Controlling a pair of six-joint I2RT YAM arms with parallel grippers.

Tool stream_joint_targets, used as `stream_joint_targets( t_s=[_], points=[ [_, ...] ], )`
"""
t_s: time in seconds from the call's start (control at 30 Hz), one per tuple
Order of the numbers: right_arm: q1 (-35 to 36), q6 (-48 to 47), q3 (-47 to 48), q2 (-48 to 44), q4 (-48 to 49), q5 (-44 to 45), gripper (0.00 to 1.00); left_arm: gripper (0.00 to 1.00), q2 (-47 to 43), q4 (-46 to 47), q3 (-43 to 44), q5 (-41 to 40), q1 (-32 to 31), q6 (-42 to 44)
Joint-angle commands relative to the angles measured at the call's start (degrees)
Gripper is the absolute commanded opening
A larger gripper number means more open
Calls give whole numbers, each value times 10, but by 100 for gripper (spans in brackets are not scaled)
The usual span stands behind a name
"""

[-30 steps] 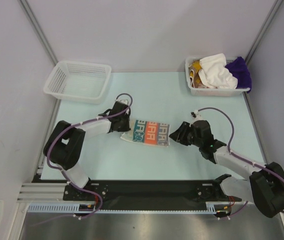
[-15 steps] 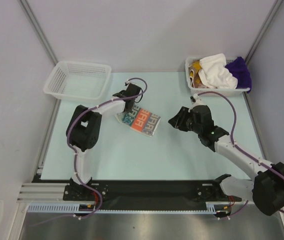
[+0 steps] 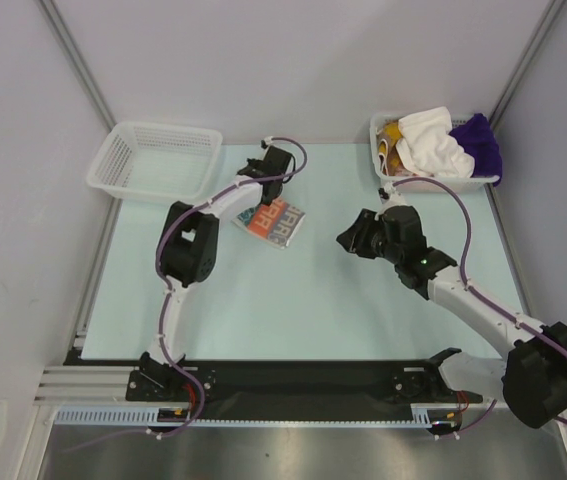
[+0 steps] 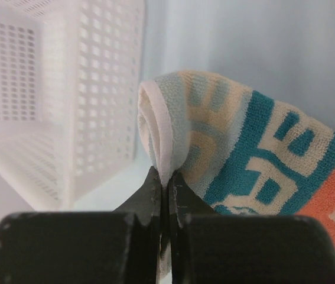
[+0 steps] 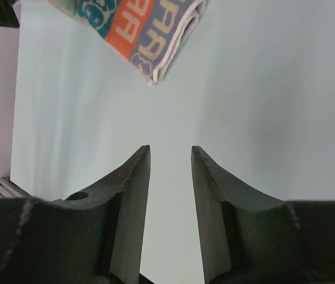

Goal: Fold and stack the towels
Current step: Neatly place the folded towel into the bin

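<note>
Over at the far left of the surface (image 3: 303,310) we find a white plastic mesh basket (image 3: 153,160), rigid and open-latticed, with no cloth showing in it; we judge it the likely home for the finished stack. Just to its right the left arm (image 3: 188,250) reaches out from the near edge. The left jaws are pressed together on the white-hemmed corner of the printed towel (image 3: 275,222). The pinch sits on the rolled edge where several layers meet, which we take to be a way of carrying the fold as one bundle without letting it spill open. This towel is a looped terry cloth, teal and cream at the held end and orange further along, already folded into a small thick rectangle that lies between the two arms, close to the empty basket. Whether its far end rests on the surface or hangs clear we cannot tell. Right of centre, the right arm (image 3: 463,295) holds the right jaws parted with nothing between them. They are above bare surface and well apart from the towel, as if kept out of the way. At the far right a second basket (image 3: 433,183) holds the crumpled unfolded heap, with a white towel (image 3: 431,140) on top, a purple towel (image 3: 478,140) draped over the rim and a mustard one (image 3: 391,130) beside them.
</note>
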Motion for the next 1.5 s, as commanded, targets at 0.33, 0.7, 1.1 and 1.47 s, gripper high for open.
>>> stream_joint_targets(
  t_s=[0.33,0.7,1.1,1.47],
  points=[
    [6,-32,24,14,21,-2,40,0,62,51,206,-66,46,178],
    [27,-46,24,50,22,21,38,0,75,167,255,-49,88,278],
    [35,-55,30,88,40,22,38,0,72,208,264,-11,136,288],
    [53,-72,54,137,37,25,36,0,71,213,253,69,190,280]
  ],
)
